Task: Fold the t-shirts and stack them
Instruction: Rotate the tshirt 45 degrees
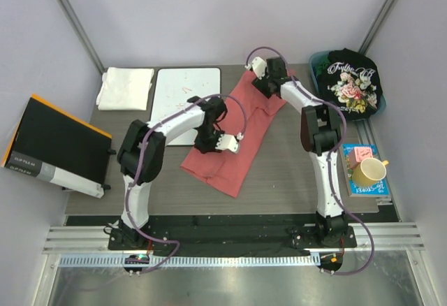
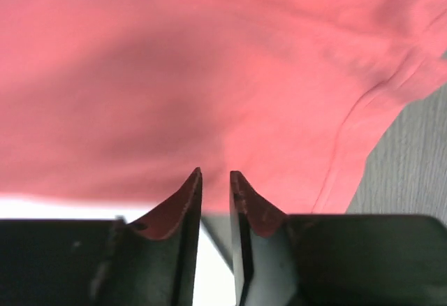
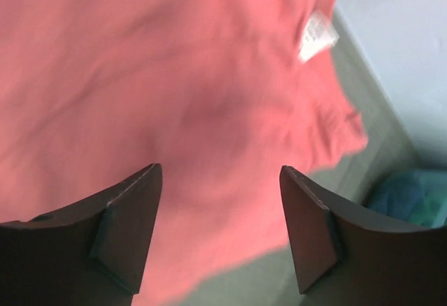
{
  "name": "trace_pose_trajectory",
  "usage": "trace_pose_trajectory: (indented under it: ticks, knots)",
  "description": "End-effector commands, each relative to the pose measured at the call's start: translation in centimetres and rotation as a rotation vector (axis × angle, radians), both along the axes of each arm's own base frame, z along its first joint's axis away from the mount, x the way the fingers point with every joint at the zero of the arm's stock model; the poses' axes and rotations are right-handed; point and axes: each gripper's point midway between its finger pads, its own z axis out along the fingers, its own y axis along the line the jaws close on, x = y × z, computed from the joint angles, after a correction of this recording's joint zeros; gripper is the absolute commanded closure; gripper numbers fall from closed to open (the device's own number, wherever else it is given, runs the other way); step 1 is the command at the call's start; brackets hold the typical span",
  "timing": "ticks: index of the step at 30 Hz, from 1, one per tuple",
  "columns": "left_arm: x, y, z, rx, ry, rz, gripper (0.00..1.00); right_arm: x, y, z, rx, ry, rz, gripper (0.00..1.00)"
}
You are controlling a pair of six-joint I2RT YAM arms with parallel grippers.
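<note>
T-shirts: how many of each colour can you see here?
Red shirt: 1
Black shirt: 1
White shirt: 1
Total: 3

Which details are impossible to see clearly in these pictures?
1. Left wrist: the weave of the red t-shirt; blurred.
2. Right wrist: the print on the white label; blurred.
3. Top external: the book cover; the yellow mug covers it, text too small.
</note>
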Motion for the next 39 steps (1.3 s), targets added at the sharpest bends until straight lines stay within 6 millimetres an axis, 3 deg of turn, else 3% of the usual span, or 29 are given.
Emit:
trace_pose_trajectory:
  ticks: [1, 2, 4, 5, 7, 9, 10, 11, 13, 14, 16, 19, 26, 31, 34, 39]
  knots:
    - [4.1, -0.5, 9.0, -0.227, -0.170, 0.189, 0.69, -4.3, 0.8, 8.2, 0.080, -0.050, 0.056, 0.23]
    - [4.6, -0.4, 10.8, -0.271, -0.212, 0.210, 0.62, -5.3, 1.0, 9.2, 0.094, -0.048, 0.087, 0.22]
    - [5.0, 0.7, 12.2, -0.325, -0.238, 0.265, 0.45, -8.9, 1.0, 10.7, 0.054, -0.014, 0.161, 0.19]
    - [5.7, 0.7, 13.8, -0.373, -0.301, 0.278, 0.41, -10.3, 1.3, 10.7, 0.027, 0.007, 0.202, 0.18]
    - [6.0, 2.3, 12.9, -0.358, -0.322, 0.341, 0.30, -14.4, 0.6, 10.3, -0.071, 0.073, 0.310, 0.18]
    - [7.0, 3.4, 12.3, -0.343, -0.388, 0.414, 0.30, -18.3, 1.0, 9.0, -0.109, 0.158, 0.453, 0.18]
    - [7.4, 4.4, 11.9, -0.317, -0.410, 0.479, 0.30, -20.5, 0.9, 7.2, -0.155, 0.203, 0.531, 0.18]
    - [8.6, 4.7, 12.2, -0.327, -0.459, 0.523, 0.30, -22.1, 1.3, 8.1, -0.163, 0.193, 0.595, 0.18]
    - [9.4, 6.6, 11.0, -0.287, -0.482, 0.629, 0.28, -26.6, 2.7, 5.6, -0.182, 0.277, 0.772, 0.18]
    - [10.4, 7.6, 11.1, -0.265, -0.528, 0.682, 0.28, -27.8, 3.1, 5.9, -0.189, 0.269, 0.822, 0.18]
    - [11.7, 9.9, 11.0, -0.234, -0.555, 0.798, 0.27, -31.3, 4.7, 4.1, -0.192, 0.324, 0.954, 0.18]
    - [12.0, 11.7, 10.8, -0.215, -0.499, 0.901, 0.20, -34.7, 7.4, 3.3, -0.193, 0.336, 1.104, 0.18]
    - [11.9, 13.3, 11.5, -0.182, -0.460, 0.972, 0.09, -41.0, 11.1, 1.3, -0.230, 0.351, 1.350, 0.18]
    - [10.2, 12.3, 10.6, -0.244, -0.456, 0.800, 0.05, -44.1, 12.1, -0.5, -0.247, 0.371, 1.432, 0.19]
    - [8.9, 12.0, 9.2, -0.246, -0.461, 0.719, 0.05, -45.1, 12.7, -1.5, -0.265, 0.359, 1.456, 0.19]
    - [7.1, 11.4, 8.1, -0.270, -0.449, 0.621, 0.04, -43.9, 14.8, -2.0, -0.276, 0.284, 1.431, 0.21]
